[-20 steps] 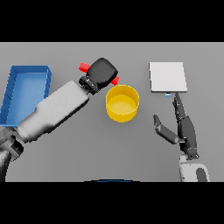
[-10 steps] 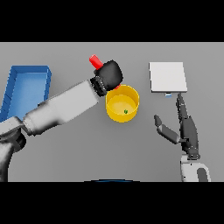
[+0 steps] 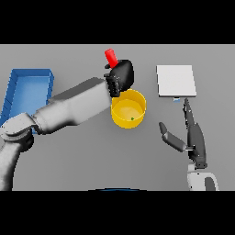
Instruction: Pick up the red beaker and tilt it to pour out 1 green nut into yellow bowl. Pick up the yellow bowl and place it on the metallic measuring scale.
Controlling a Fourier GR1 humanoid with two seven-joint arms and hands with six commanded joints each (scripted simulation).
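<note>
Red beaker point(image 3: 110, 57) is gripped in the left hand point(image 3: 121, 75), fingers curled round it, just behind the yellow bowl point(image 3: 129, 109). Bowl is round, smooth-walled, with a small green nut point(image 3: 132, 118) seen inside. Flat square metallic scale point(image 3: 176, 81) is set right of the bowl. Right hand point(image 3: 192, 135) is held open, touching nothing, right of the bowl on the grey tabletop point(image 3: 82, 156). Blue rectangular tray point(image 3: 27, 87) is seen far left of the bowl.
</note>
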